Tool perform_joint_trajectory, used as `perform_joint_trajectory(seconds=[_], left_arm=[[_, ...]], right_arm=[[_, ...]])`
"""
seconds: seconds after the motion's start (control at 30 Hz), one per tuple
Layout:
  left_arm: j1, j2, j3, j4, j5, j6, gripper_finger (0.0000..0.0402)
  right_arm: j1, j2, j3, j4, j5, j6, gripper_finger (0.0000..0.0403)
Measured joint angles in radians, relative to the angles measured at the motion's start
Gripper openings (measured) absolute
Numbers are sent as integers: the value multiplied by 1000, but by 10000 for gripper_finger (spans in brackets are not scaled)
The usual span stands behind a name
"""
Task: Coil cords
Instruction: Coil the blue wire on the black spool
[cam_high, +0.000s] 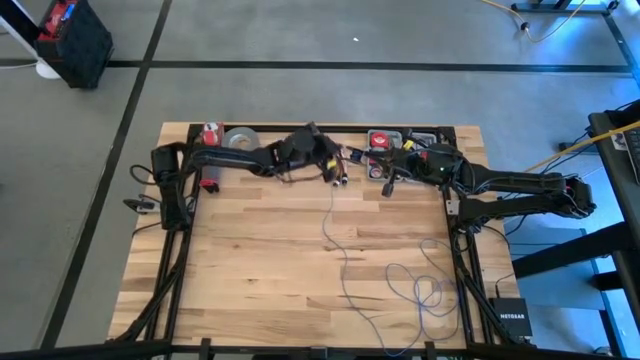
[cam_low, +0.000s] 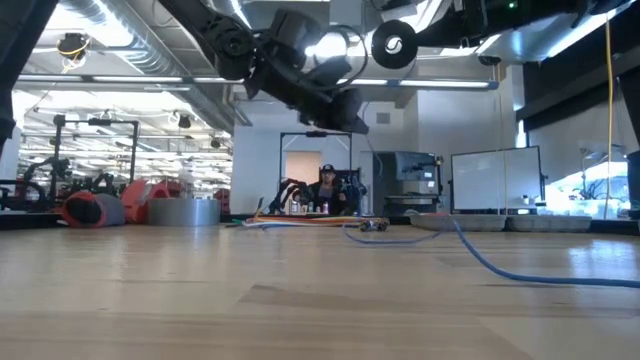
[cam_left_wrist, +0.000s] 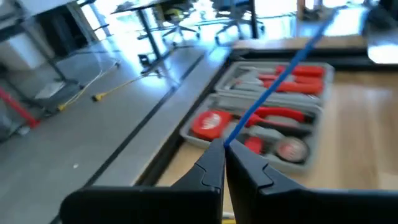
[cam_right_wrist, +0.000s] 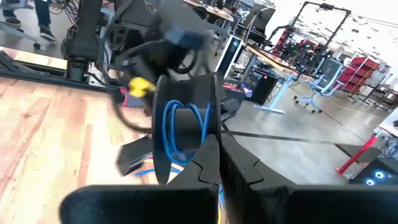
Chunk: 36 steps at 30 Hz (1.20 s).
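Left wrist view: cord (cam_left_wrist: 273, 84) pinched between left claw (cam_left_wrist: 225, 163) tips.

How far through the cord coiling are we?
A few loops are wound at the right hand. The left hand, at the table's far edge, is shut on the cord, held taut. Most of the cord lies loose on the table.

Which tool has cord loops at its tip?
The right tool: blue cord loops sit just above its shut tip. The left tool pinches only one straight, taut stretch of cord.
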Motion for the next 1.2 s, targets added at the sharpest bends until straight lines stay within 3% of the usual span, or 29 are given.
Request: perform_joint_trajectory(seconds=[0.27,0.97,1.2], left_arm=[[6,0,2,2,1,-119,3],[-3,0,2,5,1,-121,5],[-27,-2,2,3,8,-121,65]], right_arm=[[0,0,0,0,0,0,3],[0,0,0,59,0,0,3],[0,0,0,71,0,-1,3]])
